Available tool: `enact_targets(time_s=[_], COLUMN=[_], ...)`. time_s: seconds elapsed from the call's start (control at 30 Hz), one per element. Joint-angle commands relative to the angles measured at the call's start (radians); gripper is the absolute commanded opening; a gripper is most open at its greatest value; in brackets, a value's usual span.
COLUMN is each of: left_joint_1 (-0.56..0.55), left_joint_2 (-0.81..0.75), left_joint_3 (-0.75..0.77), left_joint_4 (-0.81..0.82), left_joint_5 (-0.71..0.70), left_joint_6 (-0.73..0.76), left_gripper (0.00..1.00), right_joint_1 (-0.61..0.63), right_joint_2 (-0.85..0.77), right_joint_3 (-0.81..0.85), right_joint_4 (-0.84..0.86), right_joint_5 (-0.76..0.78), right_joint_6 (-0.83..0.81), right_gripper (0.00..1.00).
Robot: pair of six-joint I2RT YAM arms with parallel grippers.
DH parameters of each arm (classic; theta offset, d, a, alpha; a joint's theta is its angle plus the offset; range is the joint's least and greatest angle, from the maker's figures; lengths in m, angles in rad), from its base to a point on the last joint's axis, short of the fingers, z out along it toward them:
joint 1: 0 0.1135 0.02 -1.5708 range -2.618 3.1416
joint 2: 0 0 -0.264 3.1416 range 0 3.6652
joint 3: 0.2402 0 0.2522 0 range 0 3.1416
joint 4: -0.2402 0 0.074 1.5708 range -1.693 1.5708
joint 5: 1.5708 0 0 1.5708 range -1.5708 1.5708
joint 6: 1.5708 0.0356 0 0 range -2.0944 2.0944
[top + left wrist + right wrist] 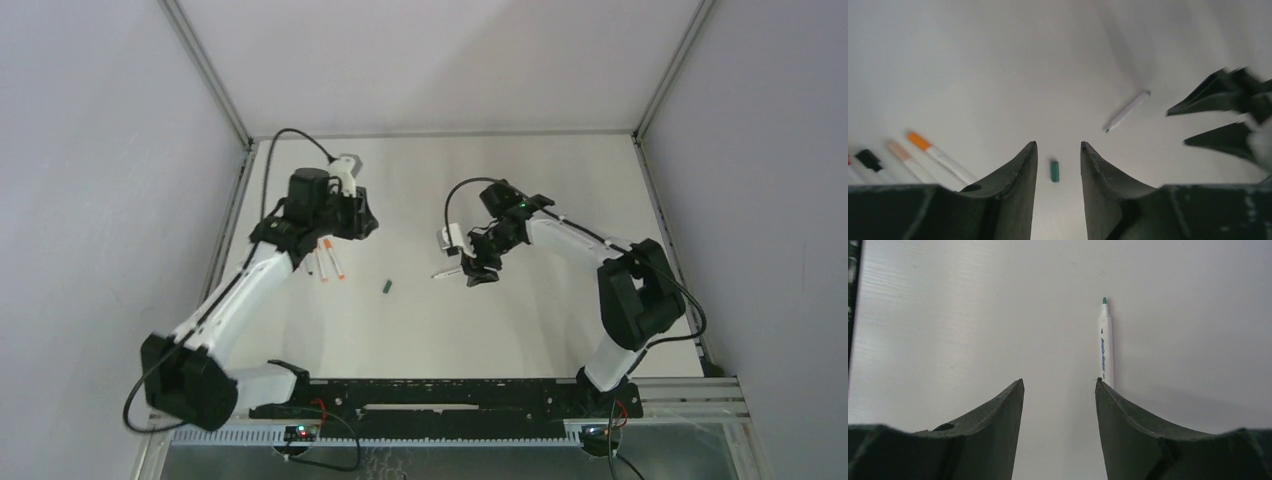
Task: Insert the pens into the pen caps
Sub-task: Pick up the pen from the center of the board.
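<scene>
A white pen (1105, 340) with a bare green tip lies on the table just ahead of my right gripper (1059, 382), in line with its right finger (1128, 425). That gripper is open and empty. In the top view the pen (447, 272) lies left of the right gripper (478, 268). A small green pen cap (1055, 170) lies loose on the table, seen through the gap of my left gripper (1059, 145), which is open with nothing held. From above, the cap (386, 286) sits between the two arms, below and right of the left gripper (362, 222).
Several capped pens lie side by side at the left: orange (919, 141), pinkish (898, 149) and black (868, 157) caps; they show from above as a small row (325, 262) under the left arm. White walls enclose the table (420, 180).
</scene>
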Motion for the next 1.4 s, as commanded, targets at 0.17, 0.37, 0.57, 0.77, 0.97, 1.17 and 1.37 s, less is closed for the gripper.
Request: enact_targets(time_s=[0.17,0.37,0.57,0.77,0.97,1.17,1.37], left_joint_1=[0.077,0.104,0.113,0.116,0.121,0.121,0.121], left_joint_2=[-0.269,-0.389,-0.486,-0.565,-0.602,-0.571,-0.526], left_joint_3=[-0.178,-0.277,-0.3,-0.35,-0.411,-0.461,-0.561], left_joint_4=[0.25,0.315,0.32,0.381,0.471,0.618,0.849], left_joint_5=[-0.098,-0.122,-0.183,-0.244,-0.207,-0.044,0.086], left_joint_6=[-0.148,-0.199,-0.194,-0.232,-0.311,-0.371,-0.49], left_gripper=[0.49,0.49,0.54,0.76,1.0,0.93,0.88], right_joint_1=[0.108,0.124,0.141,0.151,0.152,0.15,0.114], right_joint_2=[0.14,0.213,0.278,0.318,0.354,0.366,0.331], right_joint_3=[0.078,0.13,0.166,0.203,0.229,0.217,0.215], right_joint_4=[0.147,0.155,0.112,0.049,-0.006,-0.024,-0.028], right_joint_5=[0.224,0.274,0.299,0.329,0.372,0.421,0.365], right_joint_6=[0.07,0.108,0.097,0.094,0.116,0.171,0.304], right_gripper=[0.62,0.61,0.56,0.46,0.33,0.14,0.0])
